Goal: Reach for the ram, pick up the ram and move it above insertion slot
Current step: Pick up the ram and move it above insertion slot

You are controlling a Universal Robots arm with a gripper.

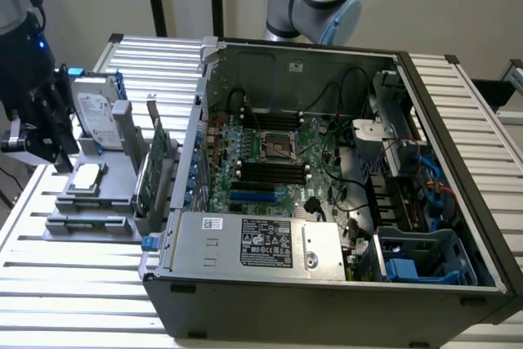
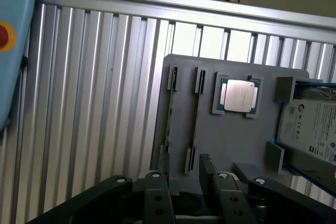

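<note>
Gripper hovering over the grey holder, fingers spread and pinching nothing.

Item: the ram is standing on edge in a narrow slot of the holder, showing in the wrist view as a thin dark strip between two end clips, and its near end is lying in line with the gap between the spread fingers; contact cannot be told. Beside it on the holder a square silver processor is lying flat, and a hard drive with blue rails is sitting beyond that. In the exterior view a green expansion card is standing upright between the holder and the open computer case. The motherboard is lying inside the case, well apart from the gripper. All of it is resting on a slatted metal table.
</note>
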